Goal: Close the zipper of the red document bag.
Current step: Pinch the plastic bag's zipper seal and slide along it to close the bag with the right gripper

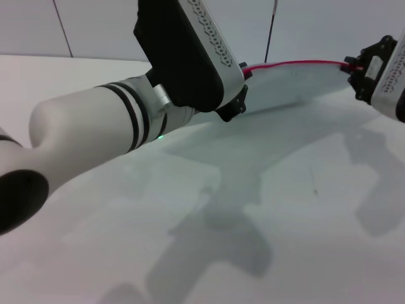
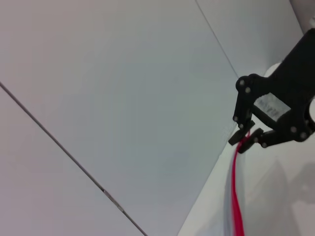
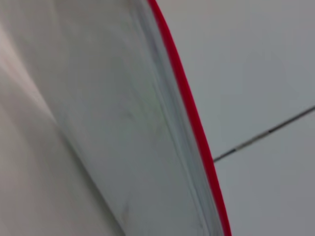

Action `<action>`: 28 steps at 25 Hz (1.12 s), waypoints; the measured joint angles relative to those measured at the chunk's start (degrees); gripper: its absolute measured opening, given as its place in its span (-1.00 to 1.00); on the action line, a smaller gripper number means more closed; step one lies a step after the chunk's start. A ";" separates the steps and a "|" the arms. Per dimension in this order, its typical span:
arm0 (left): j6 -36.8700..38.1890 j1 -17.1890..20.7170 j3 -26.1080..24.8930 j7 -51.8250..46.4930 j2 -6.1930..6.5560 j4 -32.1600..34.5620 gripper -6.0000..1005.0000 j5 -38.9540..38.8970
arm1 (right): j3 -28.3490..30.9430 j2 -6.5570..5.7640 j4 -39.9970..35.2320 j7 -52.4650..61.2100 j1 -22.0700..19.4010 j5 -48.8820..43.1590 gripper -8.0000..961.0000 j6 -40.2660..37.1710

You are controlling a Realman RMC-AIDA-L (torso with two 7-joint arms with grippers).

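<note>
- Zipper [image 1: 297, 63] pinched at one end: your right gripper [image 2: 248, 137] has its black fingertips closed on the red strip's far end, seen plainly from the left wrist camera, and holds that corner up off the table [image 1: 266, 209].
- From those fingertips the red strip runs away toward your left gripper [image 1: 235, 101], which sits at the opposite end of the same edge; in the head view its fingertips show just past the arm's own dark housing, holding that end up, though you cannot tell whether they grip the slider or the bag edge.
- Below the strip hangs the red document bag [image 1: 297, 85], a pale translucent sheet stretched between the two grippers, tilted, its lower edge apparently resting on the table.
- Right wrist camera, close on the bag: the red edge lies alongside several thin grey layers, and you cannot tell from it whether the teeth are joined there.
- Step in hand, by my reading: bracing one end while the other gripper works the slider along the strip.
- Next move calls for steady tension from your right gripper and a straight pull along the red line, not across it.
- Beyond the bag stands a plain white wall [image 1: 101, 25] with thin dark seams.
</note>
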 joint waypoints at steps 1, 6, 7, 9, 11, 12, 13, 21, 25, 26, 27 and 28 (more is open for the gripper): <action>-0.01 0.40 0.08 0.01 0.00 -0.43 -0.88 0.00 | 0.17 0.00 0.30 -0.03 0.01 0.00 -0.83 0.54; -0.66 2.19 0.18 0.67 0.00 -2.72 -0.88 0.00 | 0.69 -0.02 1.97 -0.10 0.03 0.00 -0.82 3.25; -0.72 2.50 0.18 0.82 0.00 -3.19 -0.88 0.00 | 0.91 -0.03 2.17 -0.10 0.04 0.00 -0.82 3.51; -0.74 2.91 0.17 0.89 0.00 -3.70 -0.88 0.00 | 1.21 -0.03 2.66 -0.13 0.05 -0.01 -0.83 3.91; -0.80 3.17 0.13 0.91 0.00 -4.06 -0.88 0.00 | 1.42 -0.06 3.33 -0.19 0.06 -0.08 -0.83 4.96; -0.85 3.21 0.12 0.91 0.00 -4.14 -0.88 0.00 | 1.58 -0.09 3.62 -0.22 0.07 -0.11 -0.83 5.45; -0.98 3.27 0.11 0.92 0.00 -4.27 -0.88 0.00 | 1.86 -0.10 3.85 -0.24 0.12 -0.12 -0.83 5.81; -1.25 4.38 0.12 1.61 -0.02 -5.41 -0.88 0.00 | 4.59 -0.21 5.95 -0.87 1.01 -0.18 -0.83 6.29; -1.25 4.79 -0.21 2.06 -0.02 -6.02 -0.88 0.00 | 4.95 -0.21 6.15 -1.01 1.22 -0.18 -0.83 7.37; -1.25 4.80 -0.25 2.15 -0.05 -6.04 -0.88 0.00 | 4.96 -0.21 6.18 -1.19 1.23 -0.18 -0.83 7.57; -1.25 4.80 -0.25 2.15 -0.05 -6.04 -0.88 0.00 | 4.96 -0.21 6.24 -1.44 1.23 -0.18 -0.83 7.73; -1.25 4.81 -0.26 2.15 -0.05 -6.04 -0.88 0.00 | 4.96 -0.21 6.30 -1.61 1.23 -0.17 -0.83 7.78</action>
